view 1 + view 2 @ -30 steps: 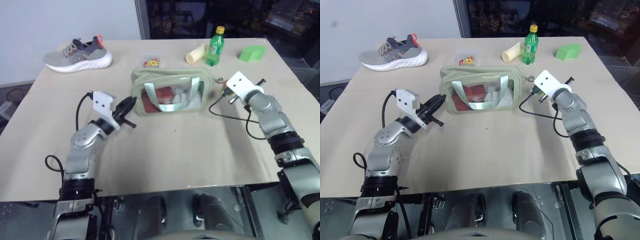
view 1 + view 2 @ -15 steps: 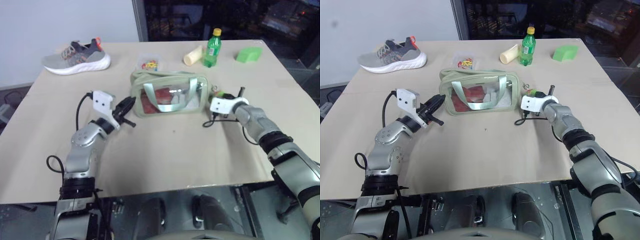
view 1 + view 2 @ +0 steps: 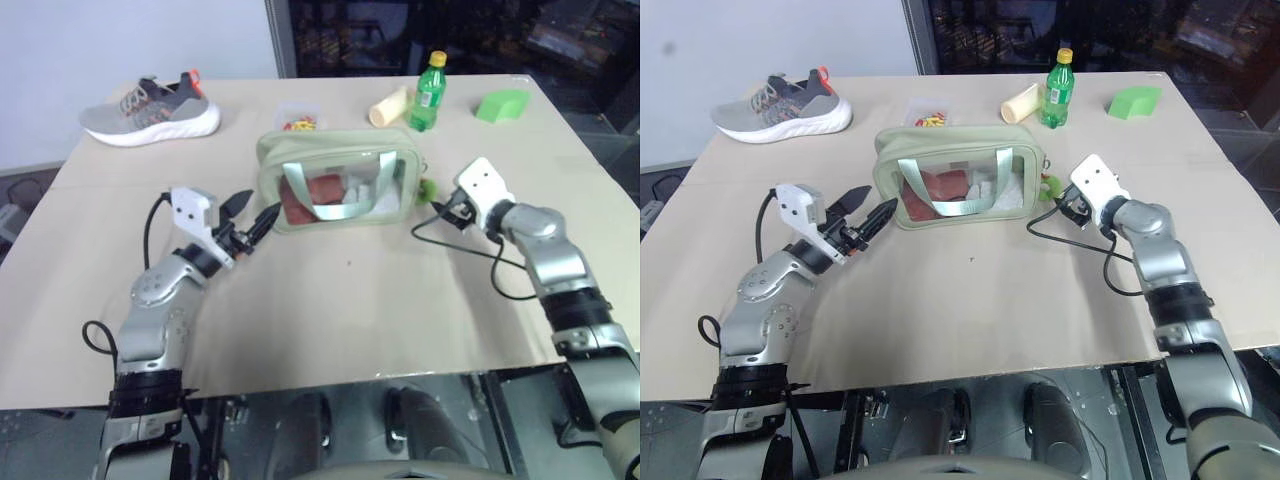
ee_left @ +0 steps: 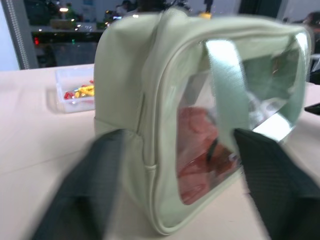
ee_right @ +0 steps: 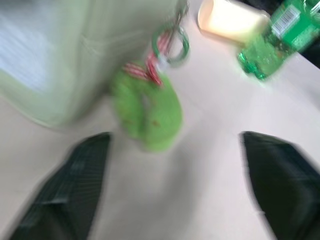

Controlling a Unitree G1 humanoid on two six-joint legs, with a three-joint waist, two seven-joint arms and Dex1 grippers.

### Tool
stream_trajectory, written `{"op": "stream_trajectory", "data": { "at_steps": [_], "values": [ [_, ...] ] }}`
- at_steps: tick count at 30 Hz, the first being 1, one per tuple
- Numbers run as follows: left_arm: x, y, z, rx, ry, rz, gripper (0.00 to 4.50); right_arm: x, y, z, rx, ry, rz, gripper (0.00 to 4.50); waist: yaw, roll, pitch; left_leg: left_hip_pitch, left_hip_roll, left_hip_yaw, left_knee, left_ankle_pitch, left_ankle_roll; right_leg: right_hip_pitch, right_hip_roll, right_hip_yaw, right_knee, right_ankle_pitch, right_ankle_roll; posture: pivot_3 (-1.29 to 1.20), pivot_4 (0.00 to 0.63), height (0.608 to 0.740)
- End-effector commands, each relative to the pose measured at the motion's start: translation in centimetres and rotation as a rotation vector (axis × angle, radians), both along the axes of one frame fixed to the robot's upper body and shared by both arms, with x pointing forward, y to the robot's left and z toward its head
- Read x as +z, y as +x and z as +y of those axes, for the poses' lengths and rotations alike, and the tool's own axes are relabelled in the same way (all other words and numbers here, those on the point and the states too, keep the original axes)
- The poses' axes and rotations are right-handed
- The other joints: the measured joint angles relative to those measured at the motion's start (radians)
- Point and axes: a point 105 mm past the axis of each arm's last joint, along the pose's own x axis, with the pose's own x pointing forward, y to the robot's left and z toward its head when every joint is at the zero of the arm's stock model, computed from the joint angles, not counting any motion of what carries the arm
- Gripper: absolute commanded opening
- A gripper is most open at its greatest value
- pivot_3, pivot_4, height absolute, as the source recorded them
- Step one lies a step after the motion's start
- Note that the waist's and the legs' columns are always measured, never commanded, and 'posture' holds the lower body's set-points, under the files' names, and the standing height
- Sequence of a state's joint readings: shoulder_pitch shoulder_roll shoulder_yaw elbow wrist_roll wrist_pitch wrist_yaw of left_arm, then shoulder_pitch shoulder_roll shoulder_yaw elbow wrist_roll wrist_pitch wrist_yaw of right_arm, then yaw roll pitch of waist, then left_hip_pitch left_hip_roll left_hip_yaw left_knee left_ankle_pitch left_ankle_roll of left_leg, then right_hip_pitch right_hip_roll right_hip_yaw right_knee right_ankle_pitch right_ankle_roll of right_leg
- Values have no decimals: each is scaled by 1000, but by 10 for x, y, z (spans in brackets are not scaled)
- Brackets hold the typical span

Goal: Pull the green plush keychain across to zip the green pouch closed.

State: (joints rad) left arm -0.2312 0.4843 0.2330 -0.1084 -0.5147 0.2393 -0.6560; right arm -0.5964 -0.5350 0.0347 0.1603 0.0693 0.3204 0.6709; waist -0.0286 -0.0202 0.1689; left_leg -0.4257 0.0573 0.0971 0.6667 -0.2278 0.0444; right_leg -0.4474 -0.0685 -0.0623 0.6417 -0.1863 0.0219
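Standing on beige table (image 3: 350,320): green pouch (image 3: 340,190); dark windows behind; both hands spread, empty.

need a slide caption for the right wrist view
Open right tool facing the green plush keychain hanging at the end of the green pouch.

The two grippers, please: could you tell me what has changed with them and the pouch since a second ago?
Both grippers opened: the left gripper let go of the green pouch at its left end and drew back slightly; the right gripper released the green plush keychain, which now hangs at the pouch's right end, and pulled away. The shoe, bottle and green block stayed put.
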Motion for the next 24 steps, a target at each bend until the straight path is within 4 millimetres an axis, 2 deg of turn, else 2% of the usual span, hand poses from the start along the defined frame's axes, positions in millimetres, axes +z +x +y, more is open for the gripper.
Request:
{"op": "stream_trajectory", "data": {
  "at_steps": [1, 5, 7, 12, 17, 20, 24],
  "values": [
    [14, -21, -6, -82, 6, -40, 4374, 19, -26, -8, 71, 60, -4, 4500, 4, 0, 0, 0, 0, 0, 0, 0, 0, 0, 0, 0, 0, 0, 0, 0, 150, 740],
    [5, -44, -11, -152, 44, 10, 4374, 15, -50, -23, 113, 17, 38, 4500, 14, 0, 0, -2, 0, -1, 0, 0, 1, -1, 0, -1, -2, -3, -3, 0, 150, 740],
    [0, -50, -9, -144, 49, 40, 4374, 14, -58, -27, 124, 19, 58, 4500, 15, 0, 0, -2, 0, -1, 1, -1, 0, -1, 0, -1, -1, -3, -3, 0, 150, 740],
    [0, -43, 14, -37, 49, 59, 4374, 5, -86, -12, 156, 79, 88, 4500, 21, 0, 0, -2, 0, -3, 2, -1, 0, -1, -1, -3, -1, -3, -4, 0, 150, 740],
    [13, -38, 35, 22, 65, 38, 4374, -18, -108, 2, 52, 153, 102, 4500, 24, 0, 0, -5, 0, -4, 2, -1, 0, -2, -1, -4, -2, -3, -3, 0, 150, 740],
    [15, -37, 38, 12, 81, 50, 4374, -28, -116, 1, 8, 158, 118, 4500, 25, 0, 0, -6, 0, -4, 2, -1, 0, -2, -1, -4, -3, -3, -3, 0, 150, 740],
    [10, -40, 43, -19, 111, 95, 4374, -31, -123, -4, -3, 137, 132, 4500, 25, 0, 0, -5, 0, -4, 2, -1, -1, -2, -2, -4, -3, -3, -3, 0, 150, 740]
  ]
}}
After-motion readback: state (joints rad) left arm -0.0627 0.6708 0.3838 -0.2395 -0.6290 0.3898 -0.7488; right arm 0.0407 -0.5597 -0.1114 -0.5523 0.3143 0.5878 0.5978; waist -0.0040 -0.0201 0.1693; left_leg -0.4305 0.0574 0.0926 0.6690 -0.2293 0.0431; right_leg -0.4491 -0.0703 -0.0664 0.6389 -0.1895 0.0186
